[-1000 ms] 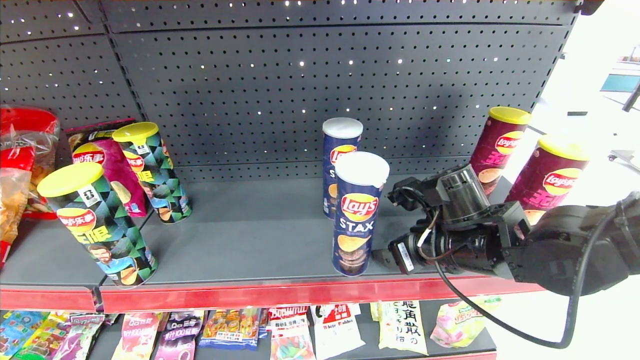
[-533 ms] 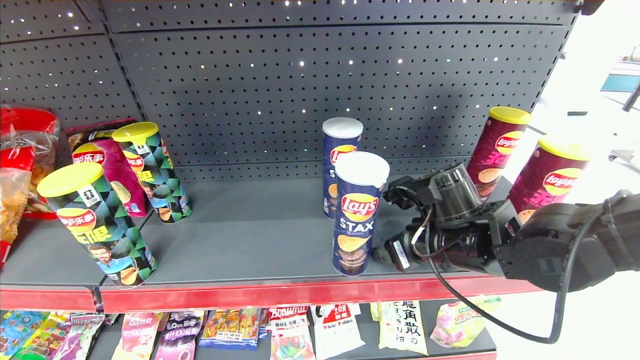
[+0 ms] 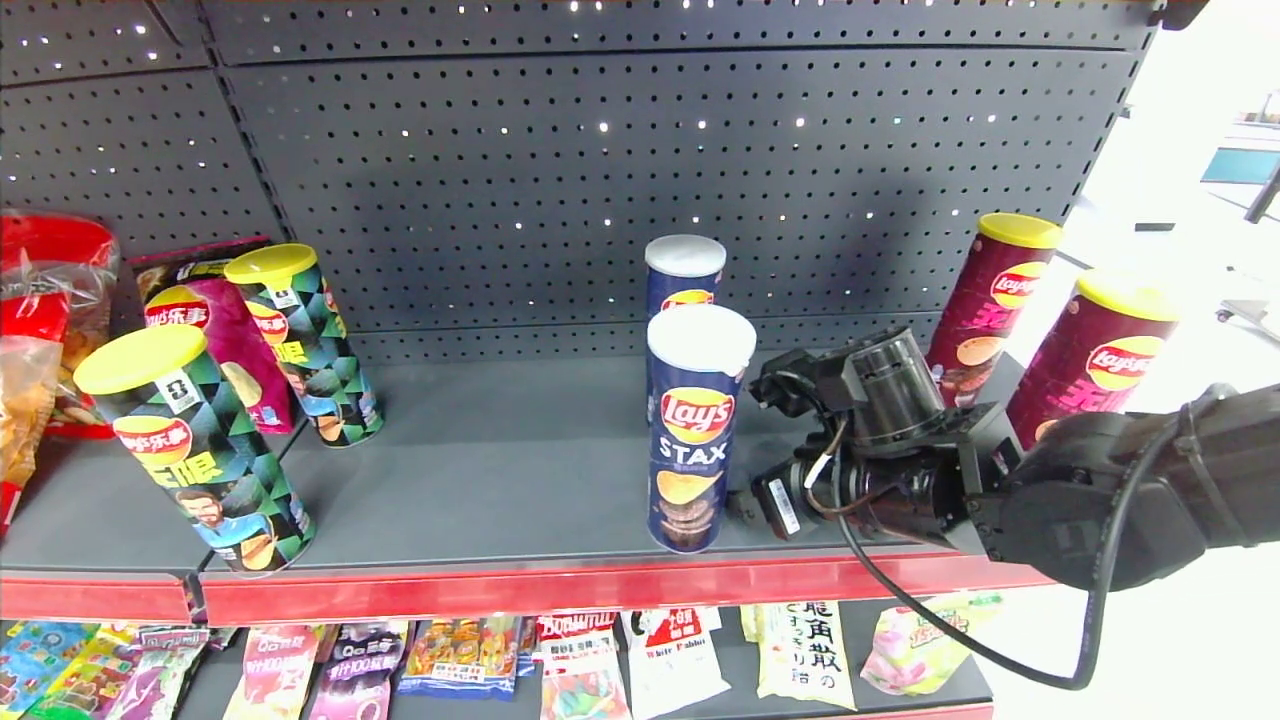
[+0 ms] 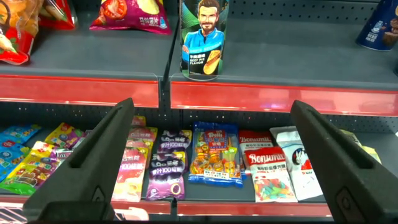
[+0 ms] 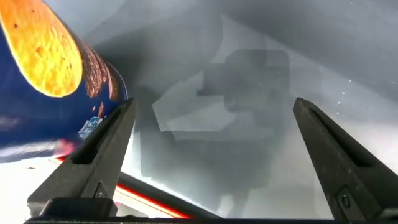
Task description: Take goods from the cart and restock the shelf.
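A dark blue chips can point(image 3: 695, 430) with a white lid stands upright near the front of the grey shelf point(image 3: 500, 470). A second blue can point(image 3: 684, 270) stands right behind it. My right gripper point(image 3: 745, 500) lies low on the shelf just right of the front can's base. In the right wrist view this gripper point(image 5: 212, 106) is open, nothing is between its fingers, and the blue can point(image 5: 43, 93) sits outside one finger point(image 5: 106, 149). My left gripper point(image 4: 211, 106) is open and holds nothing, in front of the lower shelf.
Two green-patterned cans point(image 3: 195, 450) point(image 3: 300, 340) and snack bags point(image 3: 50, 320) stand at the left. Two maroon cans point(image 3: 990, 290) point(image 3: 1100, 350) stand behind my right arm. The red shelf edge point(image 3: 560, 590) runs along the front, with packets point(image 3: 660, 660) on the shelf below.
My right arm has moved left along the shelf. The front blue can has slid left with it and now covers more of the can behind.
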Tool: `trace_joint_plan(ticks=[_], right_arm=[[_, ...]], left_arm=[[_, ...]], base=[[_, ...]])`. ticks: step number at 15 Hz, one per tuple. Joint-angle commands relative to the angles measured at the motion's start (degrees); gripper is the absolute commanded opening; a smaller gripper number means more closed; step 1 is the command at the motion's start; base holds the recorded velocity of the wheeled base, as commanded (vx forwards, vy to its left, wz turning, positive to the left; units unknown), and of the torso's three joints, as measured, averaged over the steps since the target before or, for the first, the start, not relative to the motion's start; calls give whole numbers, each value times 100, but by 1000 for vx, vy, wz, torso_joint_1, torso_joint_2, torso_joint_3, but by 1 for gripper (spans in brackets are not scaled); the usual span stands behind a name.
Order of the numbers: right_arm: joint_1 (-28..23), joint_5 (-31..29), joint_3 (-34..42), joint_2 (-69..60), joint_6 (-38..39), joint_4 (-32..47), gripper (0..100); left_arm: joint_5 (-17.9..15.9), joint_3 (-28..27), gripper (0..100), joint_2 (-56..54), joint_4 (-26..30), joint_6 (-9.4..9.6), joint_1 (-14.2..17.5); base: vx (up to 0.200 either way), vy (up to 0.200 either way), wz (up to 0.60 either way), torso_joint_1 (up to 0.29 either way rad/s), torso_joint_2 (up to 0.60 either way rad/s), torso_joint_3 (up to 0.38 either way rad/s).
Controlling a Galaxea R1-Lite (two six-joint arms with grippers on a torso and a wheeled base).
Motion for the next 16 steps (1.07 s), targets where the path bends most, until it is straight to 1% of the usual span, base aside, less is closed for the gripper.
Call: trace_joint_plan(ticks=[1,10,14,16], right_arm=[[16,1,-11,3,-1,-1,100],[103,1,-91,47,8,-10,100],[86,1,-20,-49,8,-10,100],[77,-114,103,-304,17,-10,100]], left_arm=[[2,0,100,-2,0,-2,2],[2,0,100,-2,0,-2,2],[2,0,100,-2,0,-2,2],[2,0,100,-2,0,-2,2]], base=[[0,0,0,0,0,0],[0,0,0,0,0,0],[0,0,0,0,0,0],[0,0,0,0,0,0]])
